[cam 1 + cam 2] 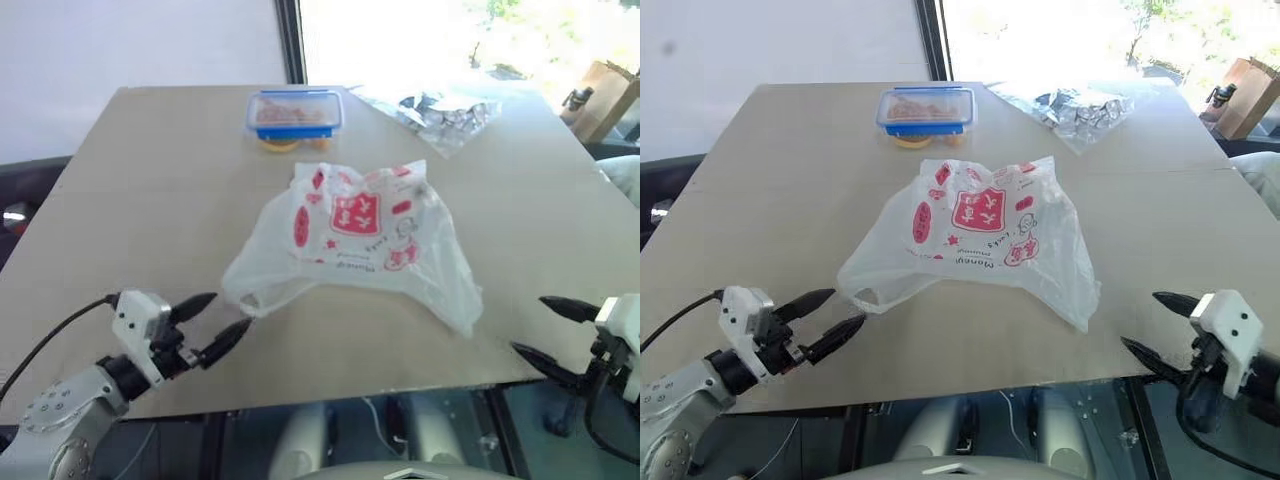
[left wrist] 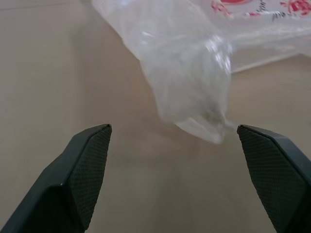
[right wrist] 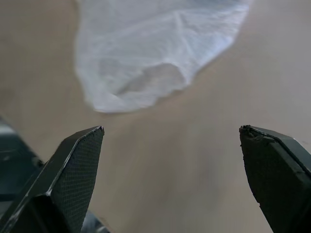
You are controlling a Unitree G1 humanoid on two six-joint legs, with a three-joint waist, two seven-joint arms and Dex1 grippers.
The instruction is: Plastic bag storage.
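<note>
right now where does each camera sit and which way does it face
Left eye, right eye: on the head, looking down over the table; left gripper and right gripper show, open.
Left wrist: along its fingers at the plastic bag.
Right wrist: along its fingers at the bag's other end.
All views show the bag.

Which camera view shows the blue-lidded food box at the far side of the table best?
The left eye view: the blue-lidded box lies whole and unblocked behind the plastic bag, with something orange under its near edge. The right eye view gives the same box from a slightly shifted angle. The wrist views look at the bag and table.
</note>
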